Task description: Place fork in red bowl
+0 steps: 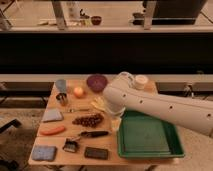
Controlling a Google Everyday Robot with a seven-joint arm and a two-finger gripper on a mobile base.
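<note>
The fork [76, 110] is a thin silvery utensil lying flat on the wooden table [60, 141], left of the banana [98, 104] and above the grapes [89, 120]. The red bowl is hidden behind my white arm [150, 102], which reaches in from the right across the table's back right. My gripper [115, 123] hangs at the arm's end, just left of the green tray [150, 139] and right of the grapes, well to the right of the fork.
A purple bowl [96, 81], an orange fruit [78, 92], a blue cup [61, 85] and a metal cup [62, 98] stand at the back. A carrot [52, 130], sponges [44, 152], a black-handled utensil [92, 134] and a black brush [71, 145] lie in front.
</note>
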